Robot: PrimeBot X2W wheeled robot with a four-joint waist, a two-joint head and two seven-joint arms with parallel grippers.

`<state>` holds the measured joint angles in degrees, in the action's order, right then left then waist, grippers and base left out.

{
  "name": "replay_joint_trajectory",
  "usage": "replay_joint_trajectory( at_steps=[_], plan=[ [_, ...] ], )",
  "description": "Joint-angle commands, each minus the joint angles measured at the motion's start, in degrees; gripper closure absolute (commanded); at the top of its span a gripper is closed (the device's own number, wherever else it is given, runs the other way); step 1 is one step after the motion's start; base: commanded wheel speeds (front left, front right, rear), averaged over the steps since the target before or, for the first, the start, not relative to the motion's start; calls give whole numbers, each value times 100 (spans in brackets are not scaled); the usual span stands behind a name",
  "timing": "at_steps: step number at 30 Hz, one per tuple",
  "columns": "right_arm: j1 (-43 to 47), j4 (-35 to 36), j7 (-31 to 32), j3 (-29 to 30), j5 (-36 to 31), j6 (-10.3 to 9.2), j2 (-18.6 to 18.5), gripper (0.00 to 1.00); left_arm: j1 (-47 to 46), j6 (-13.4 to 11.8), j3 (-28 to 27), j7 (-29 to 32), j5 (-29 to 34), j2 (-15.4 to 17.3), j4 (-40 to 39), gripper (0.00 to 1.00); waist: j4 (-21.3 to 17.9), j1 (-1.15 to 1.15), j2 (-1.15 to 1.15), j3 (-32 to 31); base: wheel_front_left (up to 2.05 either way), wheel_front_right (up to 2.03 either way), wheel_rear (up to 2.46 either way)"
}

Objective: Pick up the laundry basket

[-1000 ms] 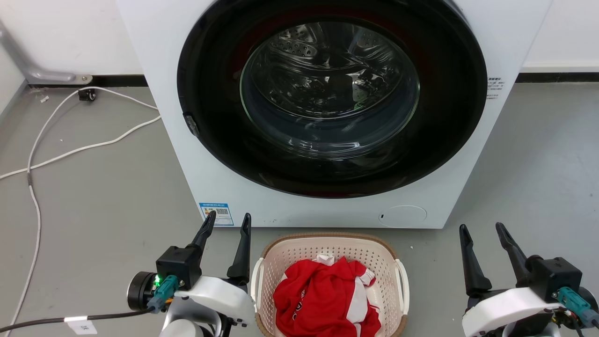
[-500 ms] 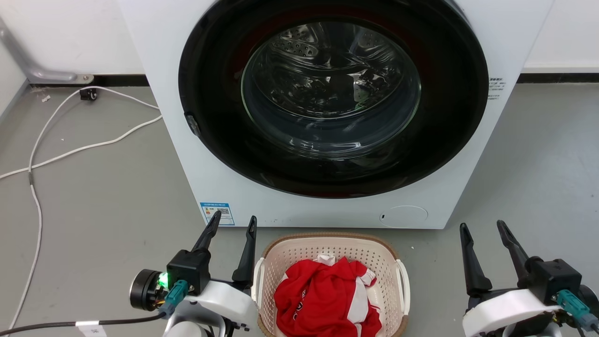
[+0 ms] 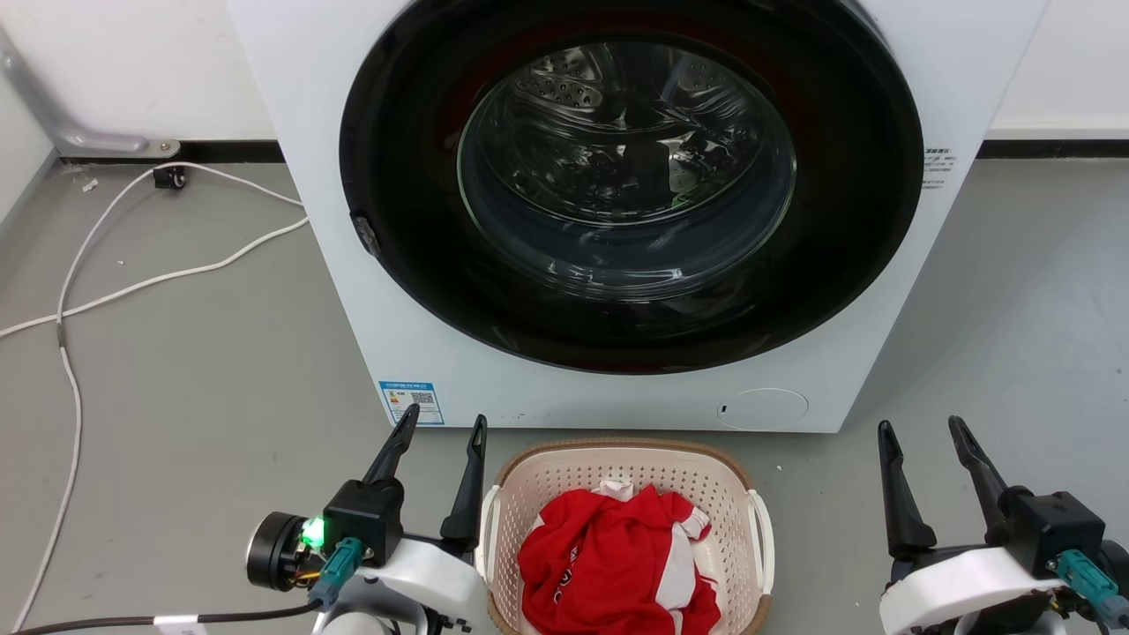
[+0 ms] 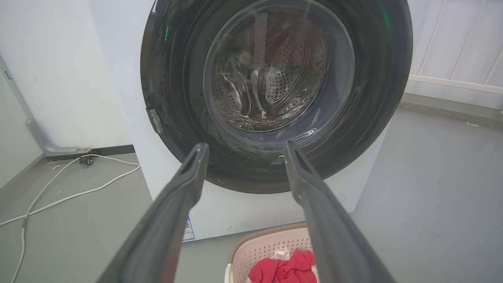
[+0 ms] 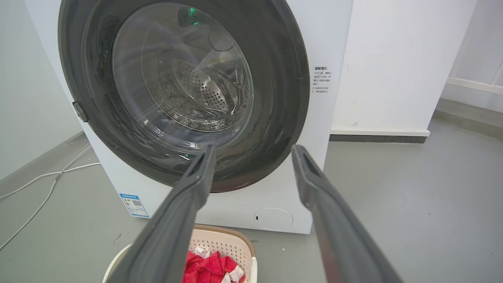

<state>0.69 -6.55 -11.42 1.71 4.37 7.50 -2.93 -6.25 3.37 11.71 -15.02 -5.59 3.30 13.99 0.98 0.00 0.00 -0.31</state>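
Observation:
The laundry basket (image 3: pixel 547 481) is cream with perforated walls, a brown rim and white side handles. It stands on the grey floor just in front of the washer and holds red and white clothing (image 3: pixel 613 560). My left gripper (image 3: pixel 444 425) is open just left of the basket's left handle, fingers pointing at the washer. My right gripper (image 3: pixel 922 427) is open well to the basket's right, apart from it. The basket (image 4: pixel 267 247) sits low between the left wrist view's fingers (image 4: pixel 177 200). In the right wrist view the basket (image 5: pixel 232 243) lies at the bottom left.
A white front-loading washer (image 3: pixel 617 212) with a shut round glass door rises directly behind the basket. White cables (image 3: pixel 97 282) run across the floor at the left. A wall with a dark baseboard (image 3: pixel 1050 145) closes the back.
My left gripper has edged rightward, closer to the basket's left handle. The head view has shifted slightly. The basket has stayed where it was.

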Motion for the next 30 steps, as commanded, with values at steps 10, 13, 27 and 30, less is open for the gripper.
replay_joint_trajectory(
  at_steps=[10, 13, 27, 30],
  plan=[
    [20, -72, -34, 7, 30, -2, 8, 0, 64, 78, -94, -20, -62, -31, 44, 0, 2, 0, 0, 12, 0, 0, 0],
    [20, -85, -36, 6, 44, -2, 8, 0, 70, 92, -100, -20, -58, -35, 48, 0, 0, 0, 0, 17, 0, 0, 0],
    [-268, -288, 0, 51, 47, -2, 8, 0, -385, 211, -47, -20, -83, -40, 438, 0, -47, 0, 0, 644, 0, 0, 0],
    [-458, -391, -13, 34, 38, -2, 8, 0, -624, 253, -42, -20, -86, -39, 620, 0, -96, 0, 0, 1014, 0, 0, 0]
  ],
)
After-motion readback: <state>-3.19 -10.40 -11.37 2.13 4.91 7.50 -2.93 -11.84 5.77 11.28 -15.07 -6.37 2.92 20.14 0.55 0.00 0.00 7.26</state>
